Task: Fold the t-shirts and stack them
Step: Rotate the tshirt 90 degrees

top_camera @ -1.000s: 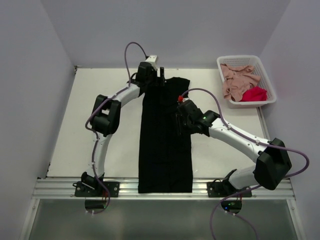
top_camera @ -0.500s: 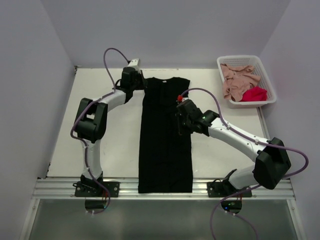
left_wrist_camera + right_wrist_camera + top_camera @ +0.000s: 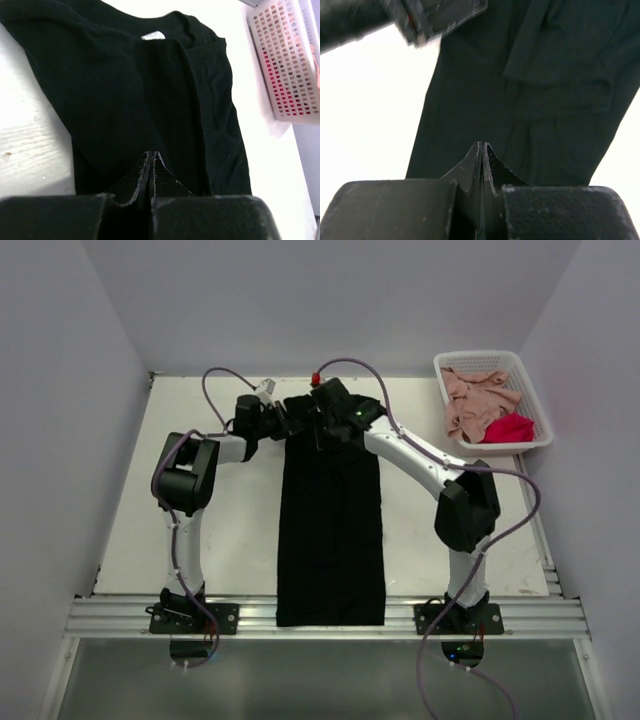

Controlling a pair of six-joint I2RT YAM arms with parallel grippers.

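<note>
Across the tabletop [image 3: 240, 540] from 6 to 12 o'clock: black shirt [image 3: 330, 530], folded lengthwise into one long narrow strip, hem at the near edge, collar at the far end. No hands near the hem.

At the collar end, about 12 o'clock: left hand [image 3: 150, 155] at the strip's 9 o'clock edge, jaws pressed fully together. Right hand [image 3: 482, 146] just beside it over the strip's middle, jaws likewise closed tight. Cannot tell whether either pinches cloth or merely sits above it.

Further off at 2 o'clock: white basket [image 3: 505, 447] holding a pink shirt [image 3: 475, 395] and a red shirt [image 3: 508, 428], both crumpled and not yet folded.

Likely next: bringing the collar end toward 6 o'clock to halve the strip. Risks, as judged from here:
- Catching only the top layer would peel the lengthwise fold open.
- Leaving the 3 o'clock corner unheld would let it sag and skew the fold.
- Working so close together invites a knock between the hands.
</note>
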